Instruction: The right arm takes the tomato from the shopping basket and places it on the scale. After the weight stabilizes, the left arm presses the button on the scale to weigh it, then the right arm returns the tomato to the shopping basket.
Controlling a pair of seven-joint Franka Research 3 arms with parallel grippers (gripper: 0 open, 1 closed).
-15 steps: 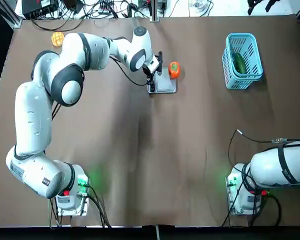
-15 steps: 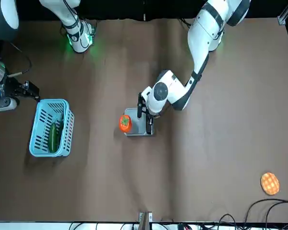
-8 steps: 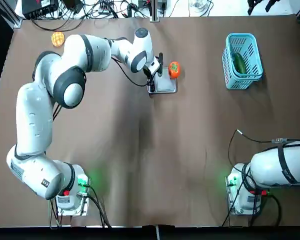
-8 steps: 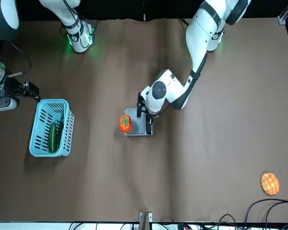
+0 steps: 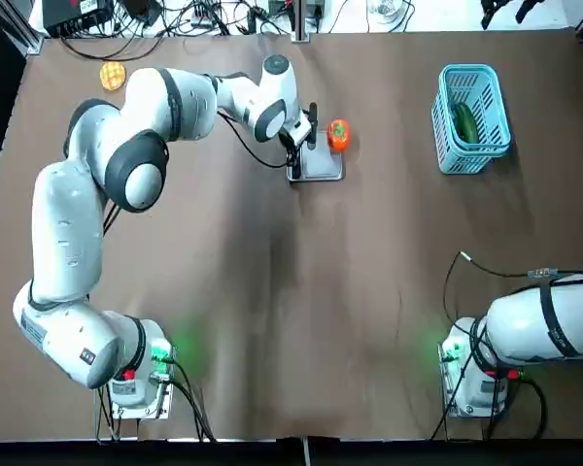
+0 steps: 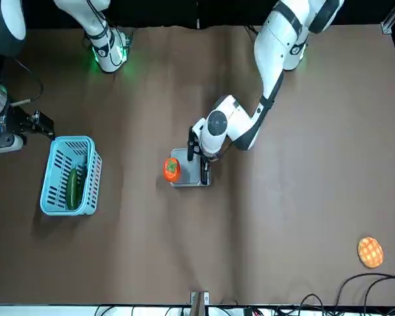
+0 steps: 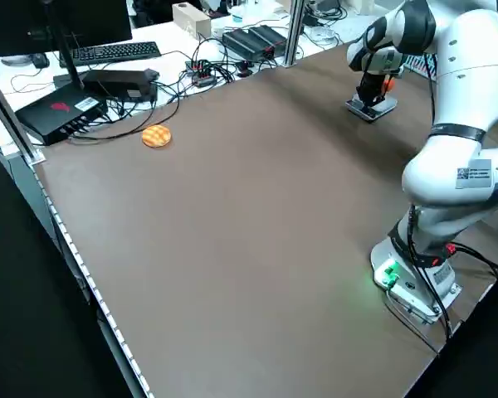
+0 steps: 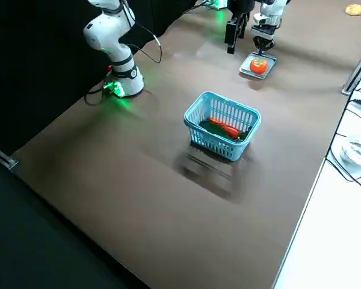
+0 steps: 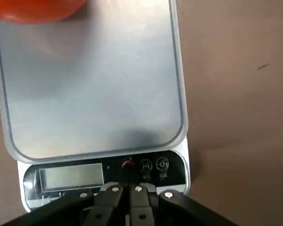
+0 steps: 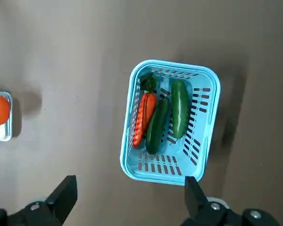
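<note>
The tomato [image 5: 338,135] sits on the far edge of the scale [image 5: 323,165], off the middle of its silver platform [image 9: 89,80]. My left gripper [image 5: 294,163] is shut and points down at the scale's dark button strip. In the left wrist view its tips [image 9: 130,187] lie just short of the small red button [image 9: 127,164]; contact cannot be made out. The shopping basket [image 5: 471,118] stands to the right. My right gripper [image 10: 129,188] hangs open high above the basket [image 10: 172,120], holding nothing.
The basket holds long green vegetables [image 10: 179,115] and an orange carrot [image 10: 144,117]. A yellow-orange waffle-like disc [image 5: 112,74] lies at the far left of the table. Cables and boxes [image 7: 108,87] line the far edge beyond the table.
The left gripper has stayed in place over the scale. The tomato, scale, basket and right arm have not moved.
</note>
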